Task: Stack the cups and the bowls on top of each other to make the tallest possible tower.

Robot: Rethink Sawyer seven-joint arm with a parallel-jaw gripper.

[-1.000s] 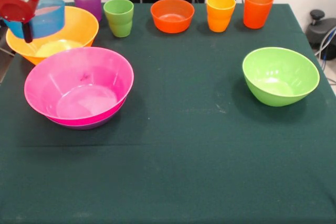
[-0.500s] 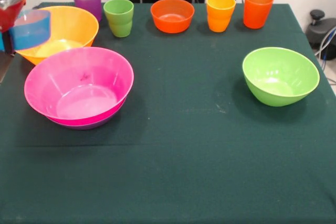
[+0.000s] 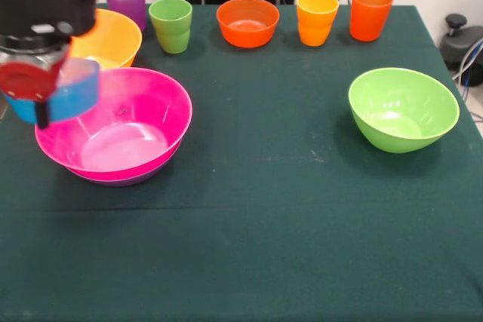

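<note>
Front view: tool (image 3: 39, 103) grips blue bowl (image 3: 69, 96) over pink bowl (image 3: 124, 126).

The arm comes down at the picture's left edge, its black wrist block above a silver collar and a red part low on the front. The gripper (image 3: 45, 99) hangs over the left rim of the pink bowl (image 3: 143, 111), above that rim rather than down inside. It is closed on the blue bowl (image 3: 72, 96), with one dark finger (image 3: 41, 115) showing against that bowl's front wall.
</note>
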